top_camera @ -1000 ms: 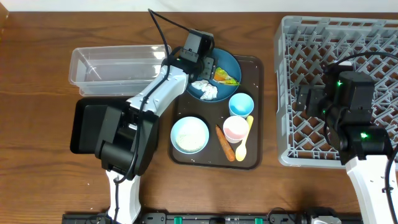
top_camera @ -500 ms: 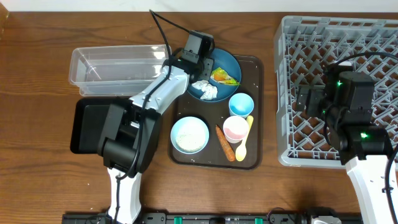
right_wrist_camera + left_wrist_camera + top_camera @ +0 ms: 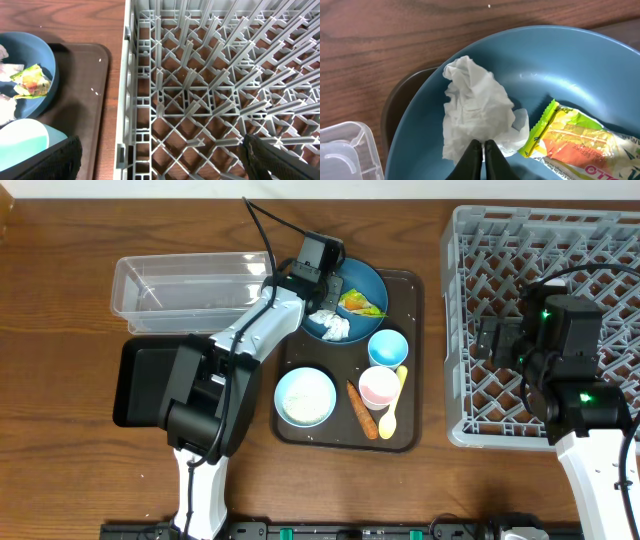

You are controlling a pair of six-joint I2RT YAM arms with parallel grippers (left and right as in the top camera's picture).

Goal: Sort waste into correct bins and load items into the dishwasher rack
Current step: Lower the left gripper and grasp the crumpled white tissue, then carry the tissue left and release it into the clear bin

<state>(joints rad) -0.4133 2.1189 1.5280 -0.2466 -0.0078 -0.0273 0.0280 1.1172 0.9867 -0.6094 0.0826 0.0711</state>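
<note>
In the left wrist view my left gripper (image 3: 481, 145) is shut, its black tips pinching the near edge of a crumpled white tissue (image 3: 475, 107). The tissue lies on the dark blue plate (image 3: 560, 65), with the green-orange-yellow wrapper (image 3: 580, 137) beside it. From overhead, the left gripper (image 3: 327, 298) reaches over the plate (image 3: 371, 279), close to the tissue (image 3: 334, 326) and the wrapper (image 3: 363, 305). My right gripper (image 3: 160, 152) hangs open and empty above the grey dishwasher rack (image 3: 200, 90), near the left side of the rack (image 3: 540, 240).
The brown serving tray (image 3: 410, 430) carries the plate, a white-inside bowl (image 3: 305, 397), a light blue cup (image 3: 387, 347), a pink-inside cup (image 3: 379, 387), a yellow spoon (image 3: 392, 412) and a carrot piece (image 3: 361, 409). A clear tub (image 3: 180, 285) and a black tray (image 3: 140, 385) lie to its left.
The left gripper's jaws have closed onto the tissue on the plate; that arm has barely shifted. The right arm has not moved.
</note>
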